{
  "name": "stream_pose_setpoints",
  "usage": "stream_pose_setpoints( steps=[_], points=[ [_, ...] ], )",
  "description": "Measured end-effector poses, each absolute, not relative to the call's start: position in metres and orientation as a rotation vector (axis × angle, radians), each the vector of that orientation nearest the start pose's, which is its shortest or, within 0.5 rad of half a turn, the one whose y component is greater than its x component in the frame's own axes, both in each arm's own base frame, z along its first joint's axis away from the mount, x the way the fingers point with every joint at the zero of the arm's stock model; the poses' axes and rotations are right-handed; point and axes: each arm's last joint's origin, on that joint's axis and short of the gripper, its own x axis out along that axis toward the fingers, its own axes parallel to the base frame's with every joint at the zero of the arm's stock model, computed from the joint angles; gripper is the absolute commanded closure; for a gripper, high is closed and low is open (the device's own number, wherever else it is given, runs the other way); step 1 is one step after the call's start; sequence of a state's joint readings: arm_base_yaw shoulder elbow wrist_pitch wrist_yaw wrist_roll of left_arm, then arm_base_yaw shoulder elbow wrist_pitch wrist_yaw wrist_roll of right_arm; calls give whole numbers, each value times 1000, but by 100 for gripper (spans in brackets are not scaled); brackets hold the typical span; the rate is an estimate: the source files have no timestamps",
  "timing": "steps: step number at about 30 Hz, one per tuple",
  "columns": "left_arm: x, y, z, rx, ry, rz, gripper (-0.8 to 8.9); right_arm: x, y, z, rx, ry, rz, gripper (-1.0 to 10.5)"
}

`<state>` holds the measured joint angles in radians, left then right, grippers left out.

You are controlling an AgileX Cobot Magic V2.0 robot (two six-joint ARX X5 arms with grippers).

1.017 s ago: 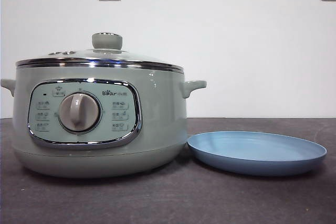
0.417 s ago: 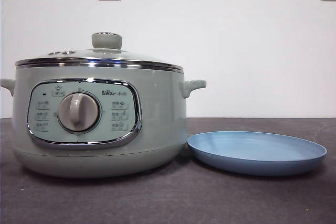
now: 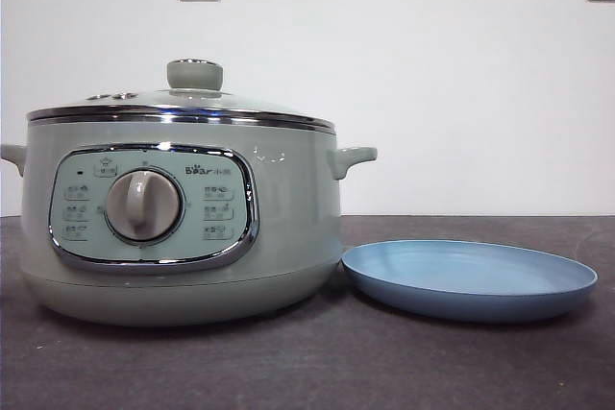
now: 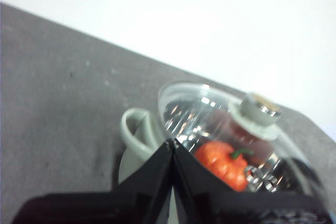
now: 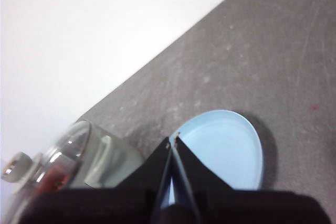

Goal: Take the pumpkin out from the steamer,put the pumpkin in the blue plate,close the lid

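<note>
You are at the very start: nothing of the task is done yet, as far as the views show. The lid (image 3: pixel 183 103) sits on the steamer (image 3: pixel 178 228), its knob (image 3: pixel 195 74) upright at the middle, and through the glass the left wrist view shows the pumpkin (image 4: pixel 223 162) inside the pot, stem up. The plate (image 3: pixel 469 278) lies bare on the tabletop just beside the steamer, on the side of its far handle from the panel, nearly touching the pot's base in the front view. Your left pincer (image 4: pixel 172 148) is off to the side of the steamer with its jaws pressed together and nothing between them; your right pincer (image 5: pixel 173 141) is off to the side, away from the plate, jaws likewise closed on nothing. Neither arm shows in the front view, though both are already moving. Everything is left to you: lift the lid by its knob, take out the pumpkin, set it in the plate, then put the lid back on the steamer.
</note>
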<state>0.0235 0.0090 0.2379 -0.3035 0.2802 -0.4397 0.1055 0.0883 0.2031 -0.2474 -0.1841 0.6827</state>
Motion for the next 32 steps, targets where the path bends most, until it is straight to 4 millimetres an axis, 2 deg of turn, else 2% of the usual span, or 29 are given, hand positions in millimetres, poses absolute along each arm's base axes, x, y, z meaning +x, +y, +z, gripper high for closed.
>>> stream_pose_setpoints(
  steps=[5, 10, 17, 27, 32],
  points=[
    [76, -6, 235, -449, 140, -237, 821, 87, 15, 228, 672, 237, 229, 963],
    [85, -7, 257, -418, 208, -253, 822, 87, 15, 258, 620, 232, 254, 963],
    [104, -9, 297, -292, 262, -336, 822, 93, 16, 303, 509, 241, 277, 963],
    [138, -13, 338, -255, 375, -543, 817, 117, 22, 361, 262, 410, 402, 963],
    [156, -15, 345, -249, 475, -578, 816, 133, 26, 376, 181, 458, 489, 961]
  ],
)
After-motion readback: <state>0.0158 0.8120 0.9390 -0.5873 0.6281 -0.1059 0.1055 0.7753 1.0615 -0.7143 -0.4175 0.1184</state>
